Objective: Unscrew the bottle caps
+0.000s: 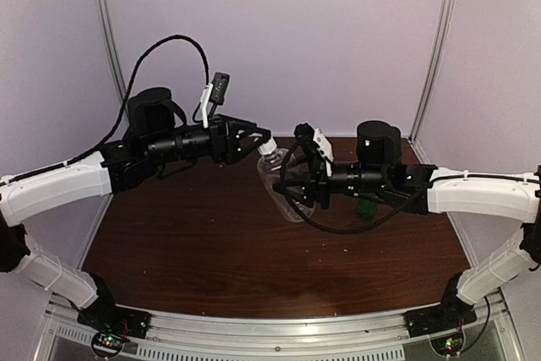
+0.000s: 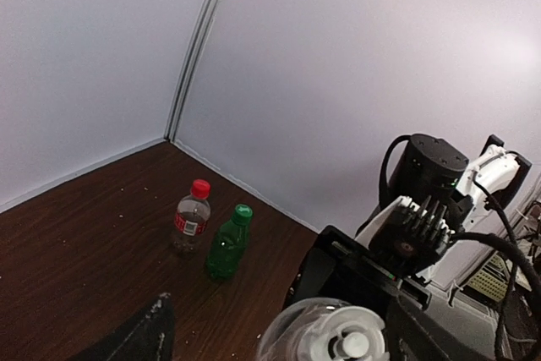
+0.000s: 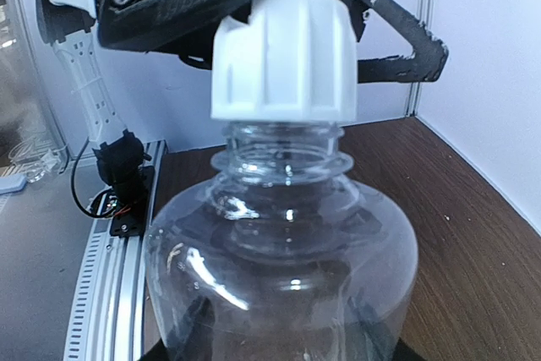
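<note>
Three bottles counted: clear bottle (image 1: 270,172), green bottle (image 2: 226,247), red-labelled bottle (image 2: 190,224). Three caps counted: white cap (image 3: 283,57) perched atop the clear bottle's neck; green cap (image 2: 243,213) and red cap (image 2: 200,188) seated on theirs. The green and red-labelled bottles are stood upright side by side, well apart from the clear bottle. The clear bottle is clamped, tilted, in the right gripper (image 1: 292,192). The left gripper (image 1: 264,145) is spread either side of the white cap, with nothing held. Both arms are reached inward.
</note>
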